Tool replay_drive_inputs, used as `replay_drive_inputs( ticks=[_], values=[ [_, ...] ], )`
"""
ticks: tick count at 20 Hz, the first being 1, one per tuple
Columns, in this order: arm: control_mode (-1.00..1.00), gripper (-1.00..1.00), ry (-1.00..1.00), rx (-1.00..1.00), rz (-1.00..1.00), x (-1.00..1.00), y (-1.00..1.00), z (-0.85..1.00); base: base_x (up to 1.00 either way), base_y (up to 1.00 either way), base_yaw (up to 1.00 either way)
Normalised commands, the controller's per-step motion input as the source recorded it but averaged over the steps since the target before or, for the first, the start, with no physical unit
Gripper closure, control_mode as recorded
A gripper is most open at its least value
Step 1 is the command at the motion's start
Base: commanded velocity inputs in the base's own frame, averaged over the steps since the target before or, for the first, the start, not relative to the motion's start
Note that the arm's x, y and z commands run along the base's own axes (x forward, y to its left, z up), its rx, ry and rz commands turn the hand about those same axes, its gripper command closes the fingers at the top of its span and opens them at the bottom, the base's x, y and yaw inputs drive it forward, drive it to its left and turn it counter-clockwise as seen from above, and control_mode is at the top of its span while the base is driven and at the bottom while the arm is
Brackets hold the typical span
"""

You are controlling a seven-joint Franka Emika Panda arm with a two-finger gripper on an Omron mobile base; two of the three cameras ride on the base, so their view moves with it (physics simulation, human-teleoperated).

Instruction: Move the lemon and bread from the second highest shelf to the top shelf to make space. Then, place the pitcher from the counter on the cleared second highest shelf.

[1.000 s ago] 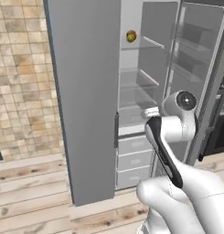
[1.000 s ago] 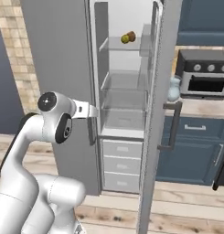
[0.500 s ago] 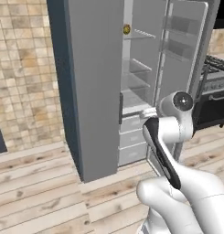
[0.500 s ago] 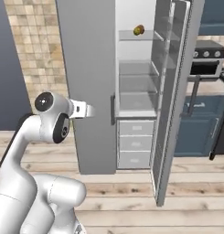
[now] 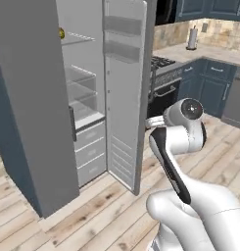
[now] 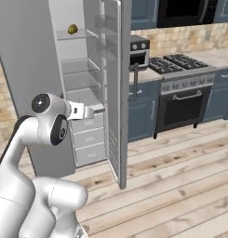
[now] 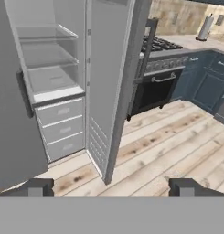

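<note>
High in the open fridge, the lemon (image 6: pixel 74 28) and the bread (image 6: pixel 70 30) sit close together as one small yellow-brown shape on a clear glass shelf (image 6: pixel 85 35). That shelf is the highest one that shows, because the fridge's top is cut off. The lemon (image 5: pixel 61 33) also peeks past the fridge's side wall. My gripper (image 7: pixel 111 186) is open and holds nothing; it hangs well short of the fridge, at about drawer height. It shows as well at the arm's end (image 6: pixel 90 111). The counter (image 6: pixel 145 73) runs beside the stove. The pitcher is hidden.
The fridge door (image 5: pixel 124 98) stands wide open between the fridge and the stove (image 6: pixel 185 88). A small oven (image 6: pixel 138 50) sits on the counter. Lower glass shelves and white drawers (image 7: pixel 58 128) fill the fridge below. A paper towel roll (image 5: pixel 192 38) stands far right. Wooden floor lies ahead.
The whole picture has shifted: the base has moved, so the fridge now lies to the left and the stove and blue cabinets have come into view. The gripper has stayed open.
</note>
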Motion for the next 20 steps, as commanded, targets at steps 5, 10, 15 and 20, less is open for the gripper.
replay_drive_inputs(
  ticks=[5,10,15,20],
  values=[
    [1.00,-1.00,0.00,0.00,0.00,0.00,0.00,0.00,0.00,-0.07,-0.61],
    [1.00,-1.00,0.00,0.00,0.00,0.00,0.00,0.00,0.19,-0.06,-0.54],
    [1.00,-1.00,0.00,0.00,0.00,0.00,0.00,0.00,0.42,-0.03,-0.39],
    [1.00,-1.00,0.00,0.00,0.00,0.00,0.00,0.00,0.66,-0.11,-0.24]
  ],
)
